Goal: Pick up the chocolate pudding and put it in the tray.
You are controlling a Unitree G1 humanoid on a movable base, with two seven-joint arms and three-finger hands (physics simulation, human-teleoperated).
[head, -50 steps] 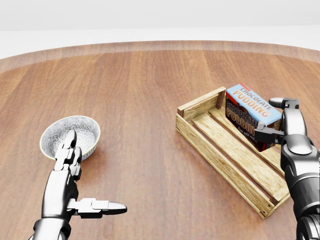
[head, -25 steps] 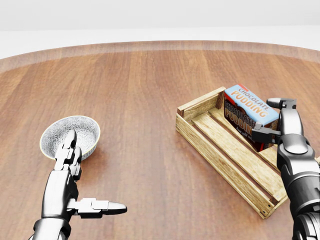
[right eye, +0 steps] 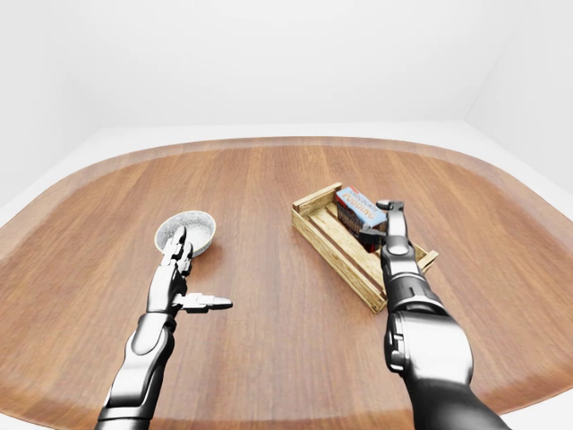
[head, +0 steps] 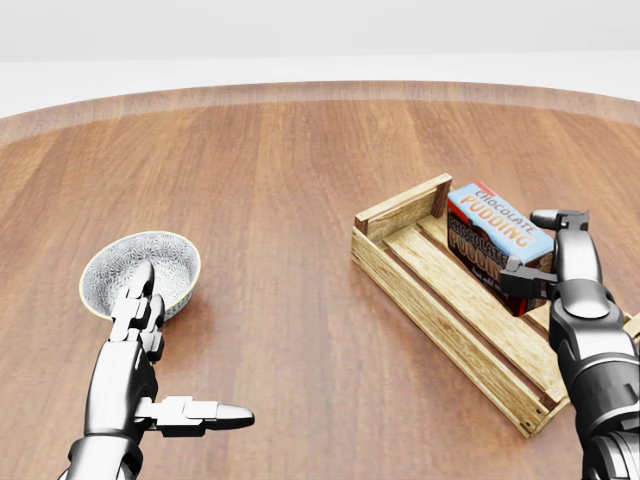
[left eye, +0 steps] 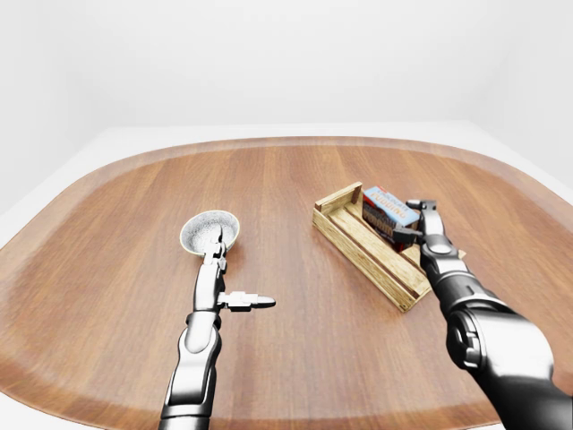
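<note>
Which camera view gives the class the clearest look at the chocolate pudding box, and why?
The head view: the chocolate pudding box appears largest there, its label readable, above the wooden tray with the right hand closed on it. The left-eye and right-eye views show the same box much smaller, its lettering hard to read.

Bright, even light fills all three views, soft and seemingly from overhead, so the white surroundings wash out to a near-featureless glow. The wooden desk [head: 290,200] carries only faint, short shadows, the clearest a soft smudge at about 4 o'clock of the bowl [head: 140,272]. Everything renders sharp with no motion blur, though both eye views bow the desk's rim strongly toward the corners, as a wide lens would.
</note>
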